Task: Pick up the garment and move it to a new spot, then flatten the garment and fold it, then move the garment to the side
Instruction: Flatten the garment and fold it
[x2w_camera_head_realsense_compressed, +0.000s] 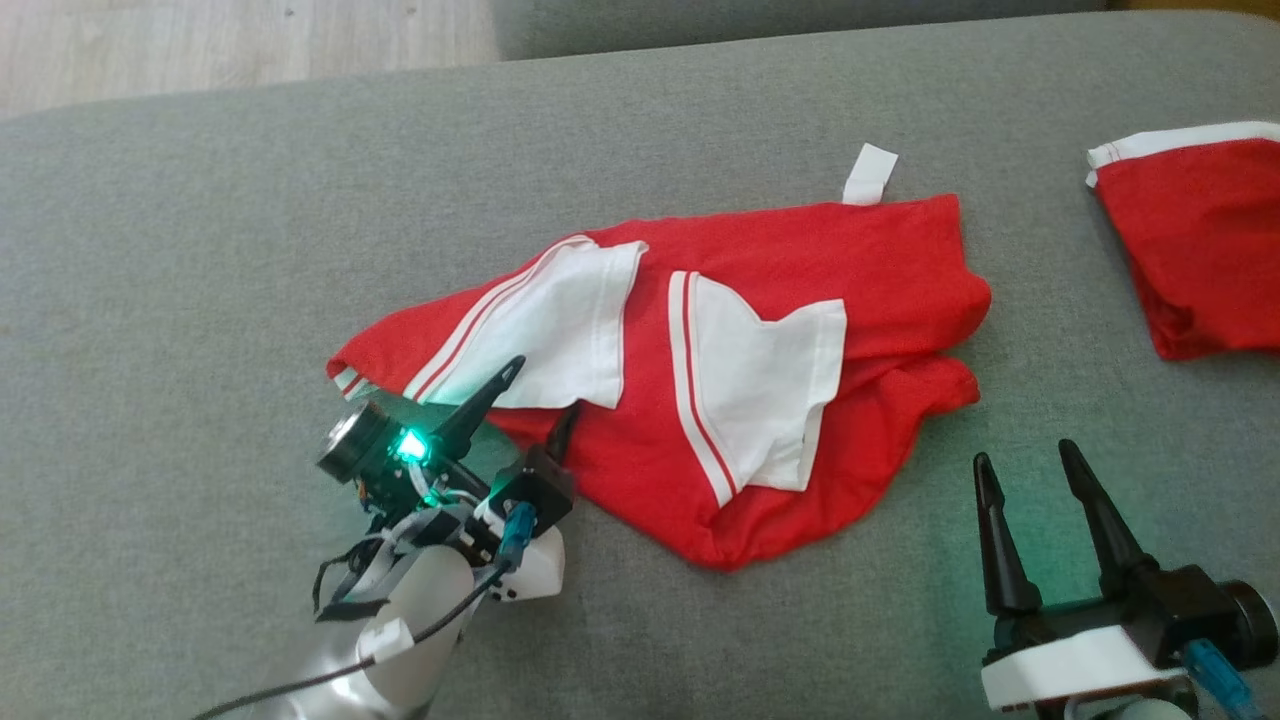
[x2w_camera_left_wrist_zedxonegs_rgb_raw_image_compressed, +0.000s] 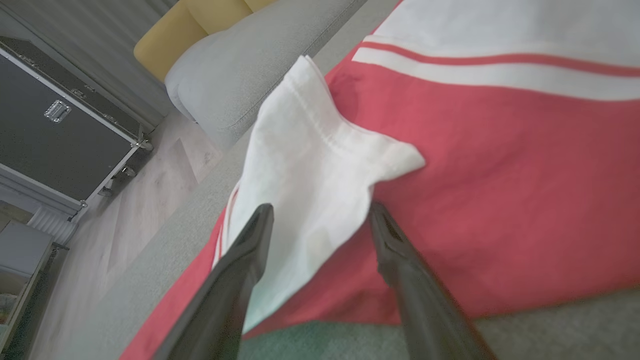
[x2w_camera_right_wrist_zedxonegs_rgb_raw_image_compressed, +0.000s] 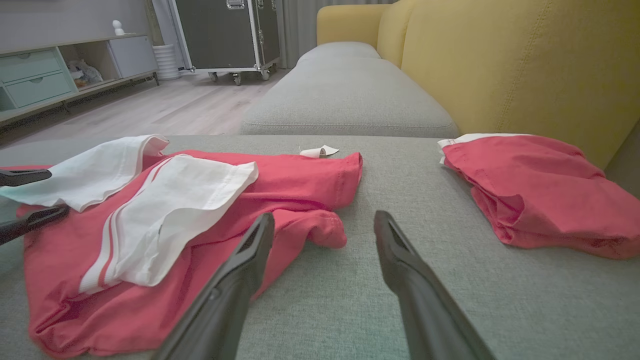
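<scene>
The garment (x2w_camera_head_realsense_compressed: 780, 260) is a red T-shirt with white, red-striped sleeves, lying crumpled on the grey sofa cushion (x2w_camera_head_realsense_compressed: 200, 250). My left gripper (x2w_camera_head_realsense_compressed: 545, 390) is open at the garment's near-left edge. In the left wrist view its fingers (x2w_camera_left_wrist_zedxonegs_rgb_raw_image_compressed: 321, 210) straddle the loose end of a white sleeve (x2w_camera_left_wrist_zedxonegs_rgb_raw_image_compressed: 310, 165) without pinching it. My right gripper (x2w_camera_head_realsense_compressed: 1025, 455) is open and holds nothing, over bare cushion to the right of the garment's crumpled hem (x2w_camera_right_wrist_zedxonegs_rgb_raw_image_compressed: 320, 230). The right wrist view shows the left gripper (x2w_camera_right_wrist_zedxonegs_rgb_raw_image_compressed: 30, 197) at its left edge, by the white sleeve.
A second red garment (x2w_camera_head_realsense_compressed: 1200, 240) lies bunched at the cushion's right edge. A small white tag (x2w_camera_head_realsense_compressed: 868, 175) sticks out at the shirt's far edge. Beyond are the yellow sofa back (x2w_camera_right_wrist_zedxonegs_rgb_raw_image_compressed: 500, 60), another grey cushion (x2w_camera_right_wrist_zedxonegs_rgb_raw_image_compressed: 345, 95), wooden floor (x2w_camera_head_realsense_compressed: 200, 40) and a black wheeled case (x2w_camera_right_wrist_zedxonegs_rgb_raw_image_compressed: 225, 35).
</scene>
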